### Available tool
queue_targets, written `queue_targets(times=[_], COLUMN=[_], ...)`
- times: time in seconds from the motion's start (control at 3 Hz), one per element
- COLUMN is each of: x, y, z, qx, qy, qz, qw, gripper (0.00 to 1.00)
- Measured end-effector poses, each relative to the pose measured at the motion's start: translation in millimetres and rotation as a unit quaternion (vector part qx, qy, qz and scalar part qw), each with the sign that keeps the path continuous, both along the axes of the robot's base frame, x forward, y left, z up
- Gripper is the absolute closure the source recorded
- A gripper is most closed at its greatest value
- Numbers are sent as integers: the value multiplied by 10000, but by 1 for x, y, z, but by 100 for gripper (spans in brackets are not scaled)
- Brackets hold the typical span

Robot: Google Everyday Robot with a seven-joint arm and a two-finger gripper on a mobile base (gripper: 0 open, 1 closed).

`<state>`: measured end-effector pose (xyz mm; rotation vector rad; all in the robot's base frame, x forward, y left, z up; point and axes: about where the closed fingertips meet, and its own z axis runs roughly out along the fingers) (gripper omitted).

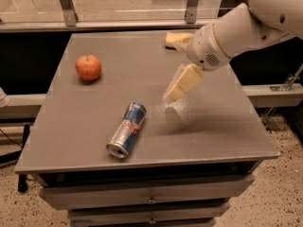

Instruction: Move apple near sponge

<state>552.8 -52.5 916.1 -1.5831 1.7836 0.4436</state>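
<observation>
Apple [88,66] upper left of frame on grey table [218,126], well apart from sponge [174,39] at top centre. Gripper [176,92] mid-frame above table, nothing visibly held; fully open. Judged firm, smooth, light, prone to roll: grasp across widest girth.

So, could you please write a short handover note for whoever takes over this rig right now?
Gripper: hovers above the table, right of centre, carrying nothing, far from the apple.
Apple: upright at the left rear, not yet grasped.
Sponge: at the far edge, partly hidden behind the arm.
Drink can: on its side near the front.
Done: nothing.
Left: grasp the apple, carry it across, set it beside the sponge.
</observation>
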Motion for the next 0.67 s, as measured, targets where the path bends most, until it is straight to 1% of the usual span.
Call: queue_targets(times=[0.33,0.67], x=[14,57], y=[18,59], z=[-2,-5], qx=[355,1133], qy=[-93,-206], qz=[29,25], qw=[9993,9933], gripper=[0,0])
